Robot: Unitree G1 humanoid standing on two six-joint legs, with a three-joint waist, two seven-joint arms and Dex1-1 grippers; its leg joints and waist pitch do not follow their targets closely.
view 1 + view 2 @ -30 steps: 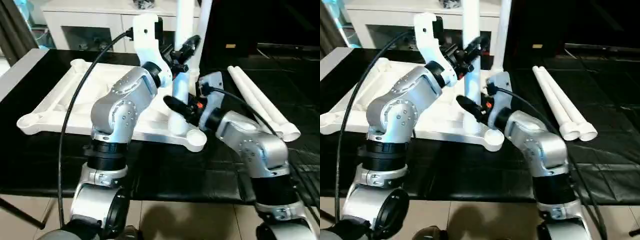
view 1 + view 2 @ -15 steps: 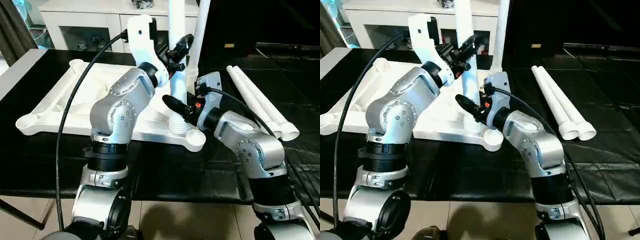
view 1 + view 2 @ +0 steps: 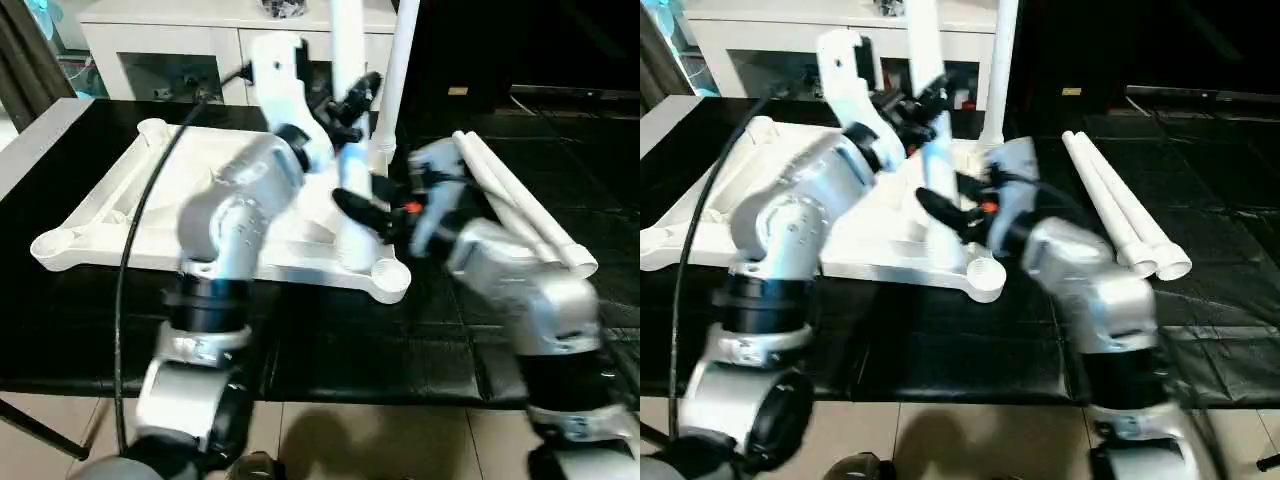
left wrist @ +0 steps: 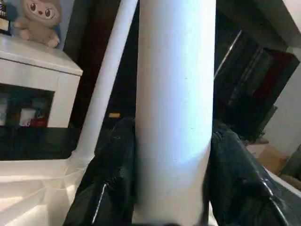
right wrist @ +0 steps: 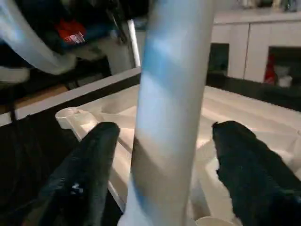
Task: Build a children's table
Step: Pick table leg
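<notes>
Table leg: the white tube leg [image 3: 348, 120] stood upright at the near right corner of the tabletop [image 3: 120, 205], its foot beside the empty round corner socket [image 3: 388, 275].
Tabletop: lay upside down on the black worktop [image 3: 330, 340], ribs up; another leg [image 3: 398, 60] already stood at a far corner.
Left gripper [image 4: 164, 188]: jaws pinching the leg high up, both fingers against it.
Right gripper [image 5: 162, 155]: a second earlier its jaws hugged the leg low down; now they were spread, fingers [image 5: 89, 165] clear of the tube.
Meaning: the lower hold was being let go, but this leg was not yet seated.
Spare legs: two legs [image 3: 520, 205] lay side by side on the worktop's right.
</notes>
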